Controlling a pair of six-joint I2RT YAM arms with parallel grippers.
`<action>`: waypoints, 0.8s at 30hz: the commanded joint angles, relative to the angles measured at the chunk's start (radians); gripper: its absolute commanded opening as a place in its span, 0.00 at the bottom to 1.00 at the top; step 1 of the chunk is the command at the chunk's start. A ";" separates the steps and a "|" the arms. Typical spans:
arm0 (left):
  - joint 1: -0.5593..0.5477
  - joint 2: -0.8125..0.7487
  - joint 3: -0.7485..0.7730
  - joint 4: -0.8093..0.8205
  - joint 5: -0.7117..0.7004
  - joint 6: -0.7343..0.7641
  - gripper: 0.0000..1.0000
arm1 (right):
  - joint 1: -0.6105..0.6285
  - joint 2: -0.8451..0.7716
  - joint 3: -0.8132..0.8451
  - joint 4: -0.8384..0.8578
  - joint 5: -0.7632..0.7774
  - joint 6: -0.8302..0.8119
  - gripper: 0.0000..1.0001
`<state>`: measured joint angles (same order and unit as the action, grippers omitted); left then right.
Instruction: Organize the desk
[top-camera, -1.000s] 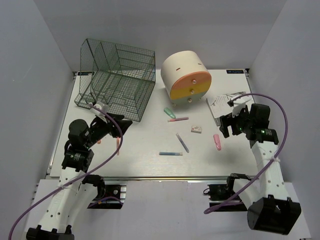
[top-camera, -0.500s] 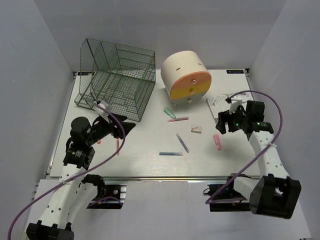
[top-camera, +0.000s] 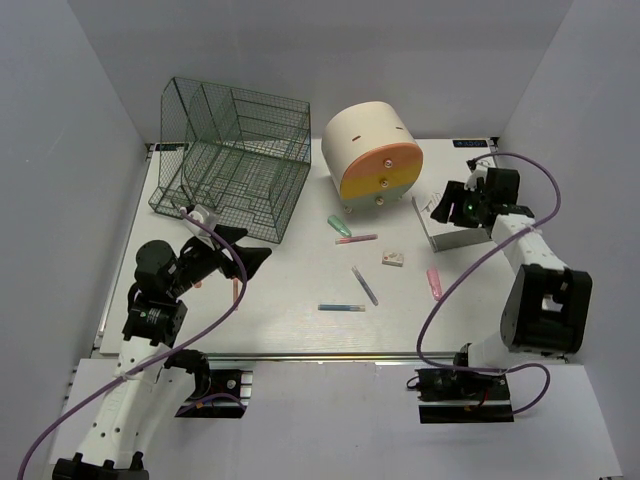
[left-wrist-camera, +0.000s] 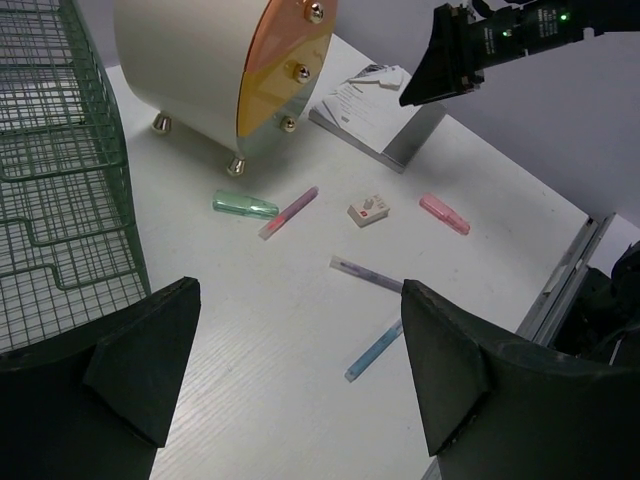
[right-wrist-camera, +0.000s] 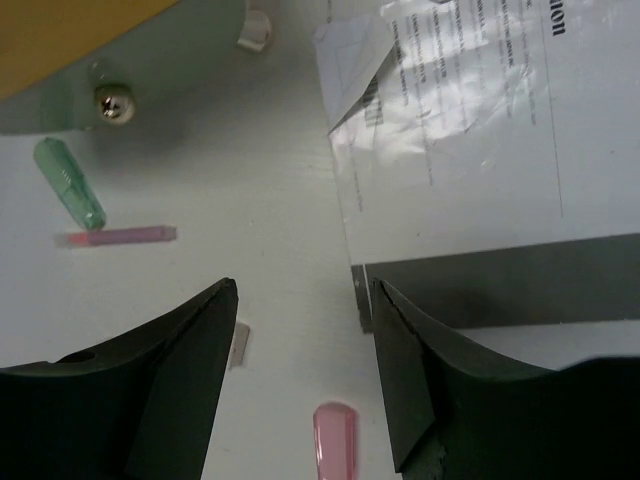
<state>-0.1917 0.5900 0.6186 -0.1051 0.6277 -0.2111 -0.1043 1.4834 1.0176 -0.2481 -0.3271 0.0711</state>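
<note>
1. The desk fills the middle of the overhead view, with its silver rail along the 6 o'clock edge nearest the arm bases.
2. The wire rack stands at 11 o'clock and the drawer unit at about 12 to 1 o'clock. Both sit back against the far edge, probably so the middle stays free for sorting.
3. The loose items lie flat and scattered around the centre:
   - The green tube and the pink-purple pen lie just beside each other under the drawer unit's feet.
   - The small white block, the grey pen and the blue pen lie toward 5 o'clock of those two.
   - The pink marker lies at 4 o'clock.
   - None of these is stored yet, so the tidying looks to be at an early stage.
4. The left gripper hangs at 9 o'clock beside the rack, aimed toward 3 o'clock.
   - Its jaws are spread wide and hold nothing.
   - The pens are framed between its fingers, but it is holding still high above the table.
5. The right gripper hovers at 2 o'clock over the near corner of the grey box, which has a printed sheet on top.
   - Its fingers are parted with nothing between them.
   - The box's edge shows in the gap, so a grasp on that edge seems intended, though I cannot tell whether there is any contact.
</note>
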 joint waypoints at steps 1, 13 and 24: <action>0.001 -0.006 0.012 -0.005 -0.016 -0.002 0.92 | 0.000 0.105 0.082 0.084 0.034 0.139 0.62; 0.001 0.016 0.013 -0.008 -0.040 0.004 0.93 | 0.003 0.408 0.274 0.202 0.042 0.213 0.62; 0.001 0.033 0.015 -0.008 -0.046 0.001 0.93 | 0.014 0.551 0.366 0.216 0.031 0.265 0.53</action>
<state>-0.1917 0.6228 0.6186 -0.1055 0.5900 -0.2108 -0.0998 2.0159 1.3396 -0.0654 -0.2905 0.3077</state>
